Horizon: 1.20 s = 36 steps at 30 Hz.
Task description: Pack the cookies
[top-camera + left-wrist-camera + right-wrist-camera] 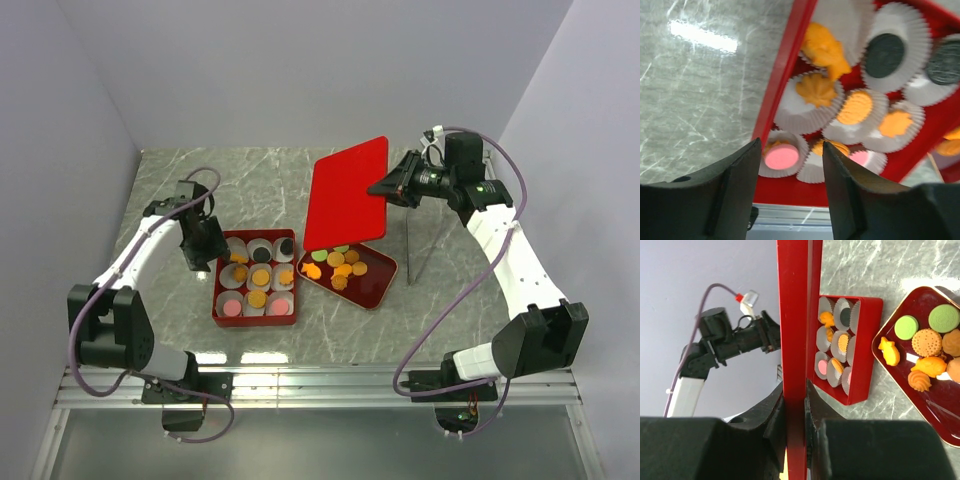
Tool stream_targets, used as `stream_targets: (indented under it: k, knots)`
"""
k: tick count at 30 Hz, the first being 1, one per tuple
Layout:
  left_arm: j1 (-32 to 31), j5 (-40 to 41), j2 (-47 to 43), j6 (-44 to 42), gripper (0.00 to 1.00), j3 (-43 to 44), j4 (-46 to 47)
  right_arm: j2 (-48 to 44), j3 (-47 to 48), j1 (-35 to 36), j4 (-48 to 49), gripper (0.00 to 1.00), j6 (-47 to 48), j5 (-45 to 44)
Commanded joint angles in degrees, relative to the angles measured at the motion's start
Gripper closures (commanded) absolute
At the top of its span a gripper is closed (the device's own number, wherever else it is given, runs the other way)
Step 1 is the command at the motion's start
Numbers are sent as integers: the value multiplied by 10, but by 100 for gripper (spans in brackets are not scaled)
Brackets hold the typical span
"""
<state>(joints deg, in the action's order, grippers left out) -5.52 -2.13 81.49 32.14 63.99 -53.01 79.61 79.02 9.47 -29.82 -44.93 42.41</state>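
A red box holds white paper cups with orange, pink and black cookies. A red tray beside it on the right carries loose orange and green cookies. My right gripper is shut on the edge of the flat red lid, held tilted above the tray's far side; the right wrist view shows the lid edge-on between my jaws. My left gripper is open and empty at the box's far left corner, near an orange cookie and the box rim.
A thin metal rod stands right of the tray. Grey marble tabletop lies left of and behind the box. White walls close in three sides. An aluminium rail runs along the near edge.
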Motion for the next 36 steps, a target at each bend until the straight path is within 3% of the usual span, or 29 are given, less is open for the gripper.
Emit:
stream_targets:
  k: [1,16,19,26,36]
  knots:
    - [-5,44,12,-7,43,-8,7,-17,6,-3,9,100,12,0]
    - [-5,58,83,-19,62,-33,53,-24,-5,-11,-5,100,27,0]
    - [-5,62,93,-19,70,-35,58,-24,-6,-11,-5,100,27,0]
    - [-5,63,102,-6,100,-19,59,-13,-8,-11,6,100,23,8]
    - [-12,44,132,-1,99,37,61,34,24,-5,92,100,-24,88]
